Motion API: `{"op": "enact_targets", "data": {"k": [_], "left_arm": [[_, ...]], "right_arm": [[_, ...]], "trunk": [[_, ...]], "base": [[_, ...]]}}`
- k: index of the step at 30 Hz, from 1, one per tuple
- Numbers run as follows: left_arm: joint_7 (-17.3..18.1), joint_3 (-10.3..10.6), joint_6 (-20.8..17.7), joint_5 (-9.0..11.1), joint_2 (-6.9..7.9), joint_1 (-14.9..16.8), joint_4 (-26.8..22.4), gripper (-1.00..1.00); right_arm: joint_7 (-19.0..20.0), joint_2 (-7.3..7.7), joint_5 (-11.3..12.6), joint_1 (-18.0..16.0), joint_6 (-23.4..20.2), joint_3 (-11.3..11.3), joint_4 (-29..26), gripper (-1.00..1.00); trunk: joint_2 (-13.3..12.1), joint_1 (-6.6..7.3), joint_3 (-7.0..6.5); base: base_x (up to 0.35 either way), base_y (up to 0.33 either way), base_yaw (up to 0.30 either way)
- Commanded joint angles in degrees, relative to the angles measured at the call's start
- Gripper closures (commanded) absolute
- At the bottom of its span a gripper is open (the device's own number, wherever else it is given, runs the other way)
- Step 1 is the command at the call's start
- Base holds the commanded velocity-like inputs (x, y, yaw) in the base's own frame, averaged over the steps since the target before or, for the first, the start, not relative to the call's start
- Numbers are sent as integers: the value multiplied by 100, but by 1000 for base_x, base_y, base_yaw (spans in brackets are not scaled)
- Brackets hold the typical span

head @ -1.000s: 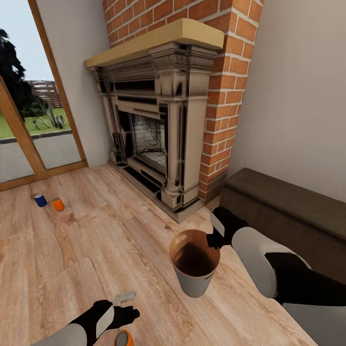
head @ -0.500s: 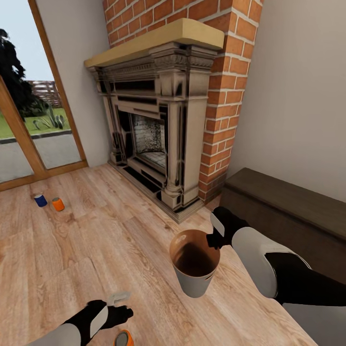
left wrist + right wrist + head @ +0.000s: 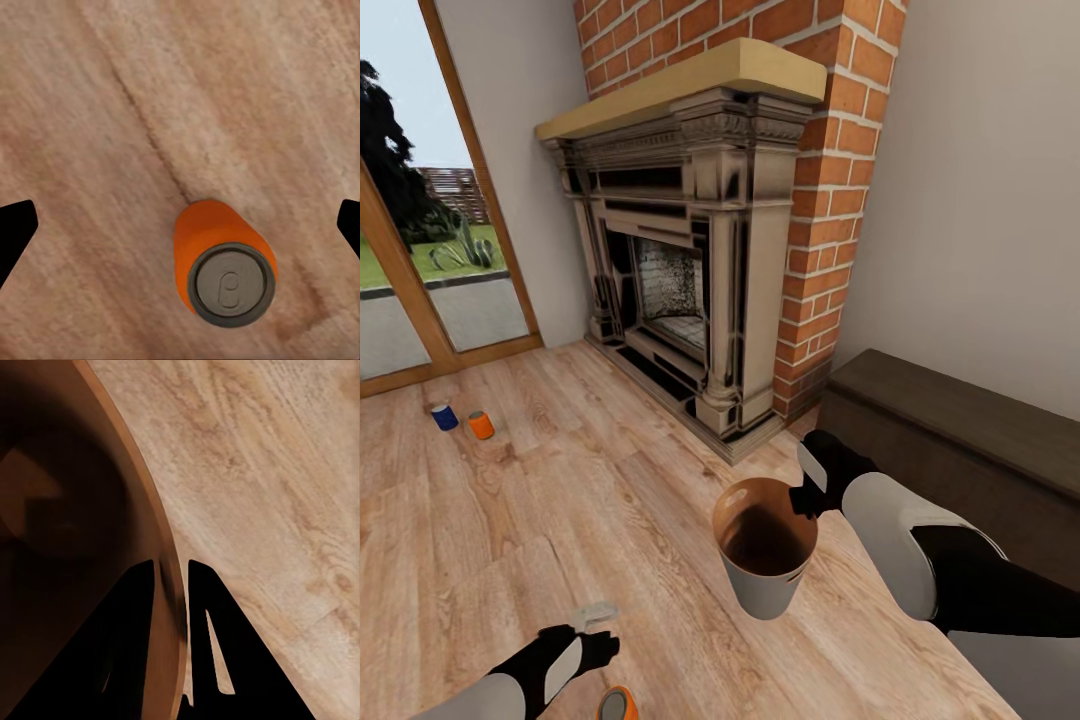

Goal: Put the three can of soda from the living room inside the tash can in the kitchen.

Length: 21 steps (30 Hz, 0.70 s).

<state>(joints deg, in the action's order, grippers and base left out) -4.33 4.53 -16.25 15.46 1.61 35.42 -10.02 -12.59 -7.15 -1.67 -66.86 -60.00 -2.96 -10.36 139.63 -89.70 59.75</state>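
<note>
**Bin carried in one hand, first can lined up under the other**

We are in the living room, facing the fireplace (image 3: 680,250) and its red brick column (image 3: 840,150), with the long dark bench (image 3: 960,430) along the wall to our right and the glass doors (image 3: 430,230) to our left. The wood floor (image 3: 560,470) carries all three cans.

Our right gripper (image 3: 803,497) holds the tash can (image 3: 763,550) clear of the floor, rim up. In the right wrist view the two fingers (image 3: 142,615) pinch the bin's rim (image 3: 161,555), one inside the glossy brown wall and one outside. We judge the bin is carried here so that cans can be dropped in where they lie, rather than ferried one by one to the kitchen.

Our left gripper (image 3: 592,625) hangs low over the floor, just beside the near orange can (image 3: 618,704). In the left wrist view that orange can (image 3: 223,262) stands upright between the spread fingers (image 3: 15,240), which sit well apart at either edge and touch nothing. The wide opening suits a descent around the can's body.

The other orange can (image 3: 481,425) and the blue can (image 3: 444,416) stand upright, close together, far off near the glass doors; we judge they wait their turn.
</note>
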Motion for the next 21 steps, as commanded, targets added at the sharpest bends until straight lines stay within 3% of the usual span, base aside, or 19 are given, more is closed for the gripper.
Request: {"op": "enact_targets", "data": {"k": [1, 7, 14, 21], "left_arm": [[-12, 5, 3, -8, -8, 0, 3, -100], [-30, 10, -9, -18, -100, -57, 21, -100], [-26, 6, -43, -19, -362, -145, 26, -100], [-46, 4, -71, -8, -401, -157, 26, -100]], "right_arm": [[15, -3, 88, -2, 0, -38, -1, 100], [18, -5, 88, -2, 0, -42, -1, 100], [18, 0, 88, -2, 0, -39, -1, 100], [18, -10, 88, -2, 0, -44, -1, 100]], "trunk": [[0, 1, -1], [0, 1, -1], [0, 1, -1], [0, 1, -1]], "base": [[0, 0, 0], [0, 0, 0], [0, 0, 0], [0, 0, 0]]}}
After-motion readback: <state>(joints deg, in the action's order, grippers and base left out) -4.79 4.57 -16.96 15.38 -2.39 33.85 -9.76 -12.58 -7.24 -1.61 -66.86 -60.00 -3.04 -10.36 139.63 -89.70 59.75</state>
